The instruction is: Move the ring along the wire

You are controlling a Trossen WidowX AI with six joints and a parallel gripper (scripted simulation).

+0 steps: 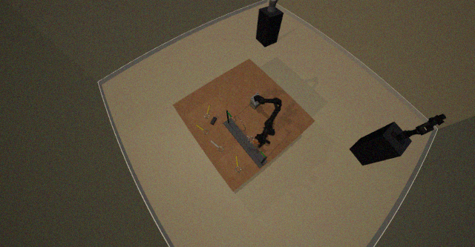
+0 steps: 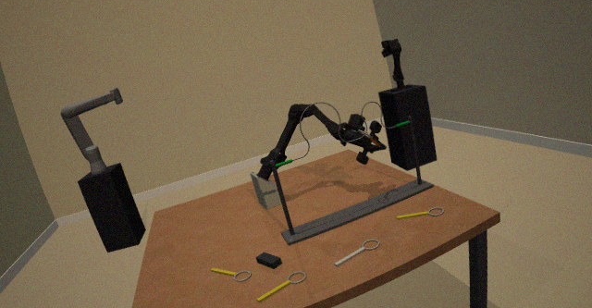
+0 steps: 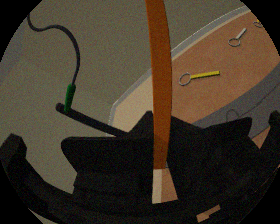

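Note:
My gripper (image 2: 380,147) (image 3: 152,115) is shut on the orange handle (image 2: 375,141) (image 3: 161,75), above the table toward the right post (image 2: 415,155) in the exterior view. The grey wire (image 2: 320,103) (image 3: 79,57) curves between the posts. One green part (image 2: 402,123) (image 3: 69,97) is by the right post; the other green part (image 2: 284,163) is by the left post (image 2: 283,202). The ring is too thin and dim to make out surely, and it is outside the wrist view, so I cannot tell how the wire runs through it or whether they touch.
The posts stand on a long grey base (image 1: 243,140) (image 2: 351,214). In front of it in the exterior view, on the table lie yellow-handled rings (image 2: 275,290) (image 2: 412,215) (image 2: 223,271), a white-handled ring (image 2: 350,256) and a black block (image 2: 268,260). Two other arms stand on black pedestals (image 2: 112,211) (image 2: 408,128) off the table.

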